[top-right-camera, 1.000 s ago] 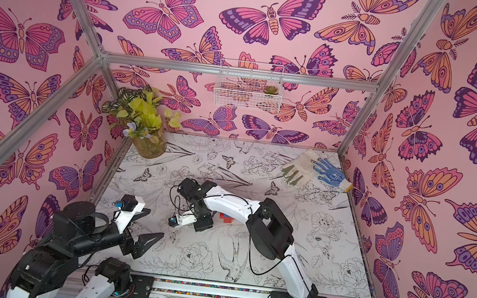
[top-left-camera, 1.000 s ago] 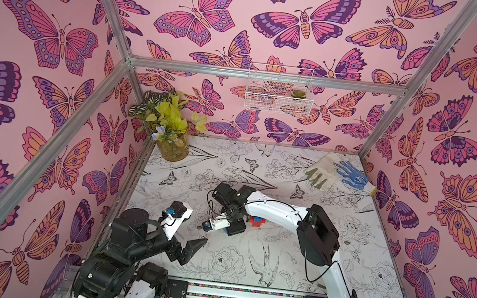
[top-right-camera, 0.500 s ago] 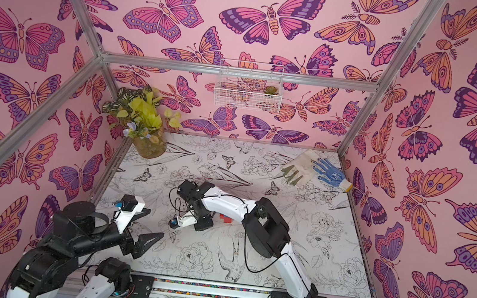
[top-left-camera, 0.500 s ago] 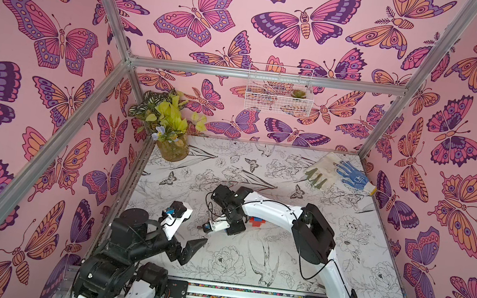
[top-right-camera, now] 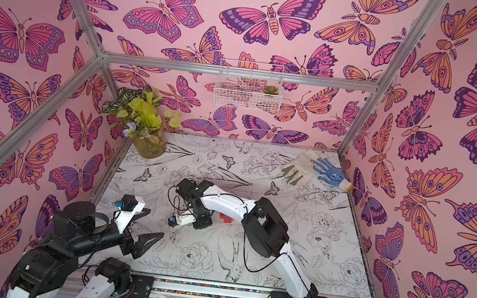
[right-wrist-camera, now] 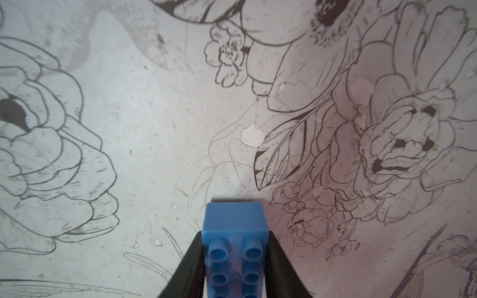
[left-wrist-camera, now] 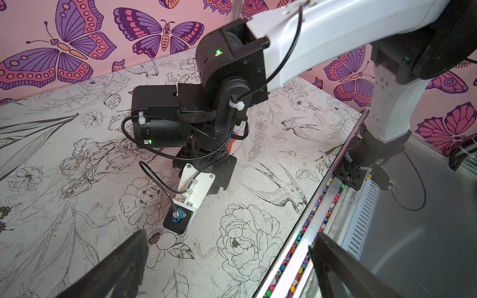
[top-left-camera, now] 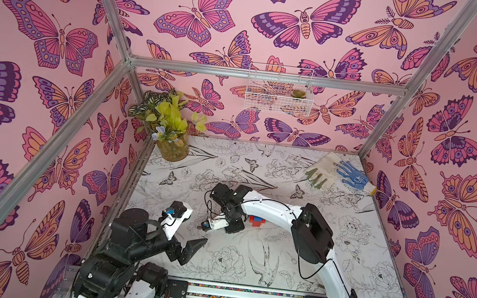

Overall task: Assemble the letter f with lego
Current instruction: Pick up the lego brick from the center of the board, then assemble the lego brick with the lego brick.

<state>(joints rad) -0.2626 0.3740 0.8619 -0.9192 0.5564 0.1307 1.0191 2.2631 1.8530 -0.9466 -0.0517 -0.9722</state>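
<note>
Pink butterfly walls [top-left-camera: 238, 46]; floral tbl [top-left-camera: 361, 253]

We count two arms, the left arm [top-left-camera: 137, 240] at lower left and the right arm [top-left-camera: 273, 209] at centre. At upper right lie two gloves, a blue glove [top-left-camera: 349, 174] and a pale glove [top-left-camera: 318, 174]. There are two plants [top-left-camera: 168, 121] and one basket [top-left-camera: 262, 102]. The right wrist view shows one blue brick [right-wrist-camera: 235, 224]. In a top view we see a red-and-blue cluster [top-left-camera: 256, 221] whose bricks we cannot count.

1. Blue lego brick [right-wrist-camera: 233, 222], pinched in the right claw [right-wrist-camera: 234, 237]: smooth moulded plastic with a slight sheen.
2. Claw fingers [right-wrist-camera: 191, 260]: matt black, smooth.
3. Counter [right-wrist-camera: 144, 134] ahead of the claw: matt printed sheet, scuffed and speckled.
4. Right arm shell [top-left-camera: 270, 207] behind the claw: glossy white plastic, with matt black joints.
5. Frame bars [top-left-camera: 194, 68]: brushed metal.
6. Blue glove [top-left-camera: 349, 174], far beyond the claw: knitted cloth.
</note>
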